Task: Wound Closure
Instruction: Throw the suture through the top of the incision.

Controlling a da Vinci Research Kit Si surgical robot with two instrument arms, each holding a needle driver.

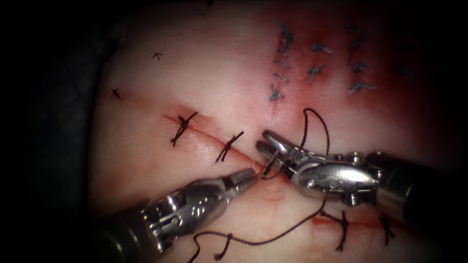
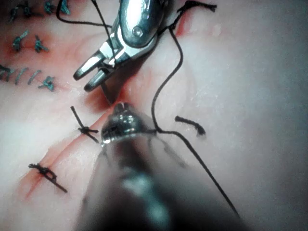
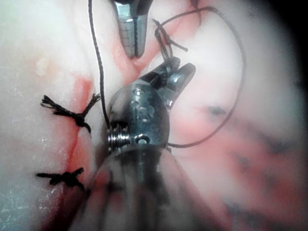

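The right tool (image 1: 263,140) reaches in from the right over the cut (image 1: 204,132). Its jaws are shut on the dark curved needle (image 1: 269,165), held deep in the jaws near its upper end. The needle curves down and meets the tissue at the cut's edge just below the jaws. The left tool (image 1: 248,175) lies with shut, empty jaws, its tip just left of the needle. Dark thread (image 1: 319,124) loops above the right tool and trails under it toward the lower left. In the left wrist view the right tool (image 2: 84,79) holds the needle (image 2: 107,91) in front of the left tool (image 2: 120,113).
Two tied dark stitches (image 1: 183,127) (image 1: 229,146) cross the cut left of the tools, and two more (image 1: 341,224) lie under the right tool. Several blue-grey stitches (image 1: 317,58) mark the tissue farther back. A loose thread end (image 1: 222,248) lies in front. Red fluid (image 1: 273,192) stains the cut.
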